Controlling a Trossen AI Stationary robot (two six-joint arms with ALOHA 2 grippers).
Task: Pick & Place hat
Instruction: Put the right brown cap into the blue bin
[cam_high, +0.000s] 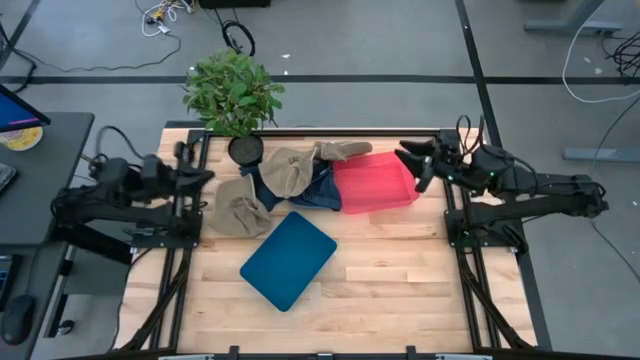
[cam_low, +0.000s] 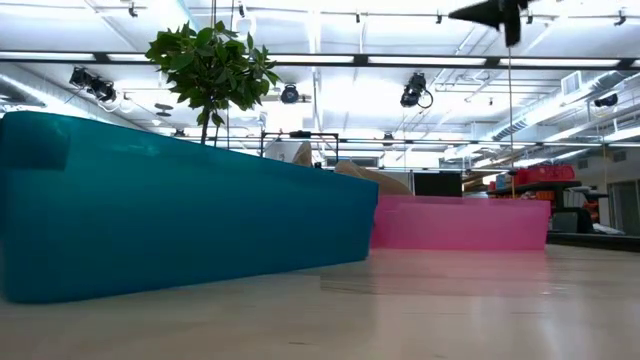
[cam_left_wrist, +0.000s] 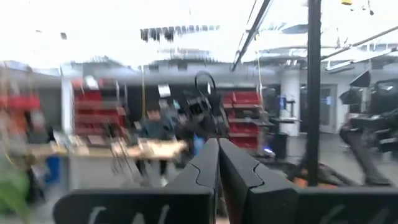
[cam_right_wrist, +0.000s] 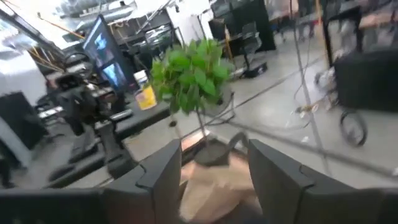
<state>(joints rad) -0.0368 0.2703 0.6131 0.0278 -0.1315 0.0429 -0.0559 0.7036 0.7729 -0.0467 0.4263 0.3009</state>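
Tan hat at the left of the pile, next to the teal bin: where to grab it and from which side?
Judgement: pinch the tan hat from straight above, on its raised crumpled crown. It lies slumped and soft, so no firm edge shows. Its left half lies on bare table, away from the denim cloth and teal bin, so the left gripper, fingers shut, looks the closest fit.

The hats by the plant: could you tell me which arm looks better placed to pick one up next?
Probably the right. The right gripper is open, over the pink bin's far corner, facing a tan hat. The left gripper is shut at the table's left edge, though near the other hat.
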